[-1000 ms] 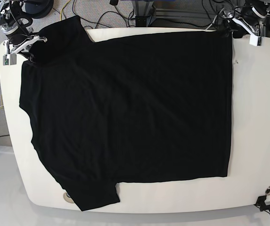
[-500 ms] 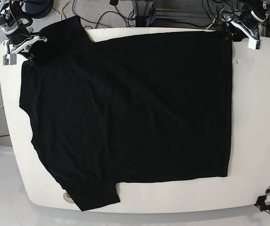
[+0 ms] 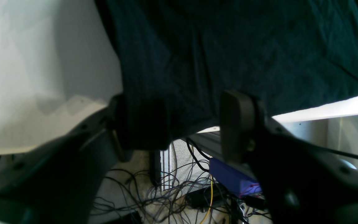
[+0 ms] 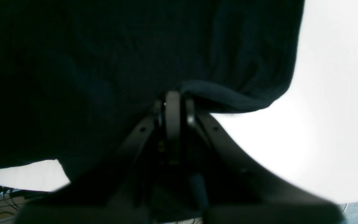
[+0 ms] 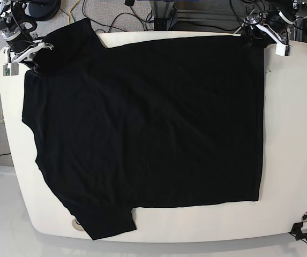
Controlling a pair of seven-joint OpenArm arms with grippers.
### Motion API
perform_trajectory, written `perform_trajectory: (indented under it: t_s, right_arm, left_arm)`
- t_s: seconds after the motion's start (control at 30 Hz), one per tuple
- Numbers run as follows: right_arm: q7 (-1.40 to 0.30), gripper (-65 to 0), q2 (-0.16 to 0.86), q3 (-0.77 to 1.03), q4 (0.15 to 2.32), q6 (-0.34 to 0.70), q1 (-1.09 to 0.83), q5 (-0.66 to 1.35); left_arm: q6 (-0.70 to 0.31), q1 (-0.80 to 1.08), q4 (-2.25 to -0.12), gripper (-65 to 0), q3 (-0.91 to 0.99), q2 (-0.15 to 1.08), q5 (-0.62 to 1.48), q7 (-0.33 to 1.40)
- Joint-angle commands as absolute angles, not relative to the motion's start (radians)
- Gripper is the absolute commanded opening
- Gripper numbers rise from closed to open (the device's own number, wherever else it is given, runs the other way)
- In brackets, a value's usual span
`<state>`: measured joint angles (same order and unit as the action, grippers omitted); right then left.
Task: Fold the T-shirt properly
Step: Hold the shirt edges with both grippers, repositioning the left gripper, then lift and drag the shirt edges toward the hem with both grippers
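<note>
Left wrist view: the left tool (image 3: pixel 194 124) stands released, its two pads spread wide. The T-shirt (image 3: pixel 228 46) lies ahead of it, a black corner hanging off the white bench (image 3: pixel 42 77) edge between the pads, resting against the one nearer the bench; the other pad is clear of the cloth. Beneath the tool, tangled cables (image 3: pixel 166 193) and a blue box (image 3: pixel 231 177) lie on the floor.

Right wrist view: the right tool (image 4: pixel 172 115) is clenched on a raised fold of the T-shirt (image 4: pixel 104 62), with bare bench (image 4: pixel 322 124) beside it.

Base view: the T-shirt (image 5: pixel 148 128) lies spread flat between both tools, the right tool (image 5: pixel 30 51) at a shoulder, the left tool (image 5: pixel 257 33) at a hem corner.
</note>
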<state>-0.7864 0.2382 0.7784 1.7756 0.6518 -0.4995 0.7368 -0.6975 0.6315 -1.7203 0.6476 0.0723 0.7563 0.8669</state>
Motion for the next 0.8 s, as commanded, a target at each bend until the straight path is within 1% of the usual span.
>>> perform_trajectory:
  t_s: [0.0,0.1,0.13,0.4,0.53,0.63,0.77]
  right_arm:
    - [-0.762,-63.2,0.255,0.786,1.790,0.654,-0.501,0.751]
    - [-0.762,-63.2,0.255,0.786,1.788,0.653,-0.501,0.751]
    - [-0.762,-63.2,0.255,0.786,1.788,0.653,-0.501,0.751]
    - [-0.762,-63.6,0.254,0.786,1.791,0.653,-0.493,0.756]
    - [-0.762,-63.7,0.252,0.786,1.802,0.654,-0.498,0.756]
    - [-0.774,-65.0,0.216,0.786,1.854,0.656,-0.516,0.754]
    - [-0.868,-65.0,0.173,0.791,1.942,0.656,-0.549,0.756]
  left_arm:
    - [-0.698,0.644,-1.732,-38.6,0.651,0.076,0.750,0.875]
    - [-0.698,0.638,-1.732,-59.3,0.651,0.076,0.750,0.875]
    - [-0.698,0.628,-1.732,-64.5,0.653,0.077,0.750,0.877]
    - [-0.698,0.621,-1.741,-65.0,0.653,0.079,0.751,0.875]
    - [-0.698,0.628,-1.808,-65.0,0.654,0.079,0.751,0.875]
    - [-0.698,0.665,-1.856,-65.0,0.654,0.081,0.751,0.877]
    - [-0.698,0.711,-1.886,-65.0,0.656,0.082,0.751,0.877]
